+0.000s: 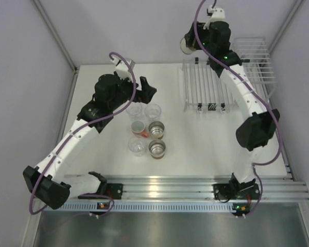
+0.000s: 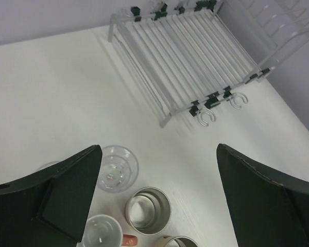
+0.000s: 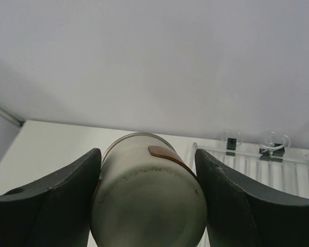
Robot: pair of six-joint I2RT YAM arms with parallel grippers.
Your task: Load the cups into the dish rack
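- Overhead, my right claw (image 3: 148, 159) grips a cream cup with a brown handle (image 3: 149, 206) between both fingers, raised near the far left corner of the white wire dish rack (image 1: 206, 90).
- My left claw (image 2: 158, 154) hangs wide open and empty above a tight cluster on the white table (image 1: 195, 149): three clear plastic cups (image 1: 152, 110), two brown cups with shiny metal insides (image 1: 156, 129) and one white cup with a salmon-orange handle (image 1: 139, 127).

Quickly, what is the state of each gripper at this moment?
Left gripper: open, holding nothing.
Right gripper: closed on a cream cup.
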